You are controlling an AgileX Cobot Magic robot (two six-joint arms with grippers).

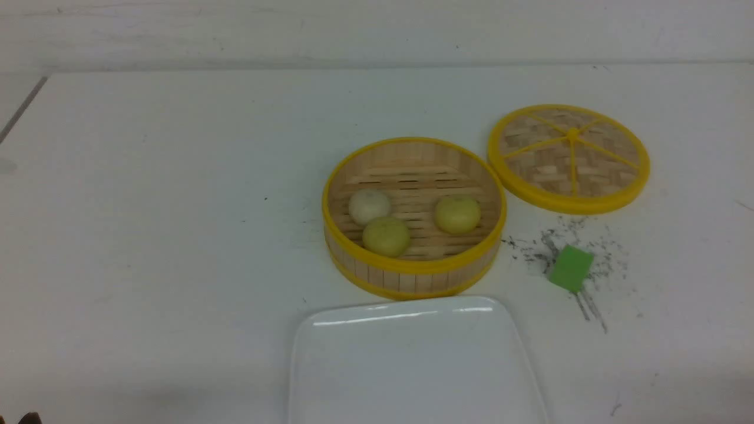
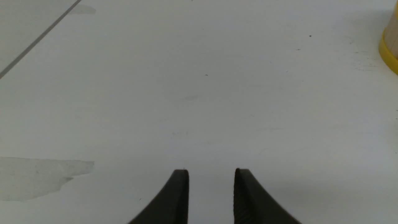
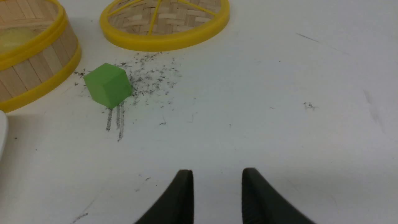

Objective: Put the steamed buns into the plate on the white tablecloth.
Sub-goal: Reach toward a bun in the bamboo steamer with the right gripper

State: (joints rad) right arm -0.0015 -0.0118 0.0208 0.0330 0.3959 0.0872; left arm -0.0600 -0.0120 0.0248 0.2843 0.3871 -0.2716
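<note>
Three steamed buns sit in the steamer just beyond the plate

Left gripper: black fingers stood parted over the plain white flat tablecloth. Yellow-banded round bamboo steamer lay well apart, to the right. Pale grey stain lay left.

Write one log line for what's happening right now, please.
steamed buns: three in steamer | plate: empty where visible | left gripper: open, empty | right gripper: open, empty

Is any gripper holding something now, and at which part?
Nothing is held. The left gripper and the right gripper are both open and empty.
</note>
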